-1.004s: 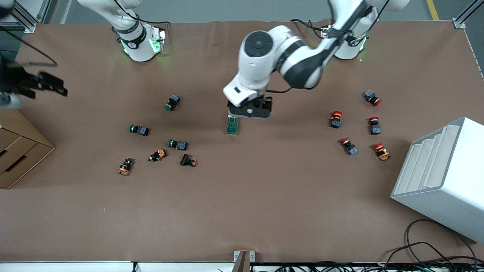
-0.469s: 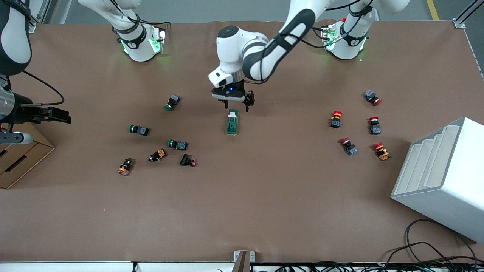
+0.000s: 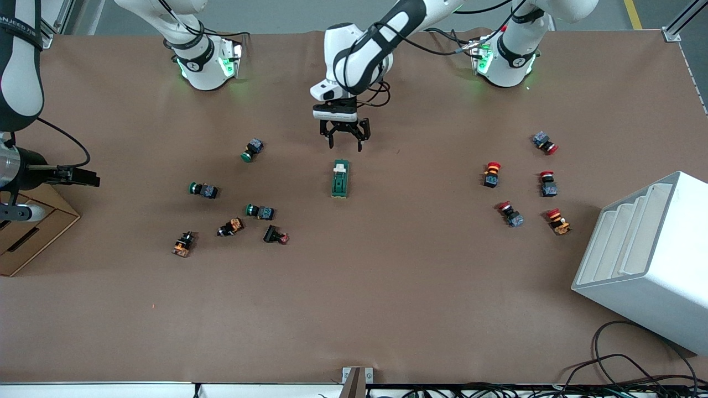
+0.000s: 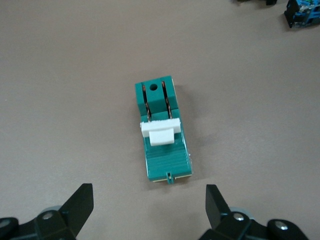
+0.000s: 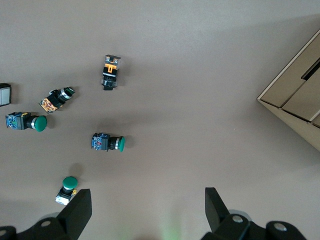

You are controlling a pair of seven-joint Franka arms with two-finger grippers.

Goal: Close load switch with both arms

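A brown paper-covered table (image 3: 387, 287) fills the front view; a white stepped rack (image 3: 644, 260) sits at the lower right of the frame and a cardboard box (image 3: 27, 232) at the left edge. The load switch (image 3: 339, 178) lies flat near the centre of the frame, its white lever (image 4: 158, 132) across the green body. The left gripper (image 3: 344, 137) hangs just above the switch in the frame, over bare table, its fingers (image 4: 80, 202) spread wide and holding nothing; the switch is clear of them. The right gripper (image 3: 74, 177) is at the left edge of the frame, above the cardboard box, fingers (image 5: 80, 210) spread wide and empty. Green push buttons (image 3: 202, 189) lie scattered at centre left, red push buttons (image 3: 491, 173) at centre right.
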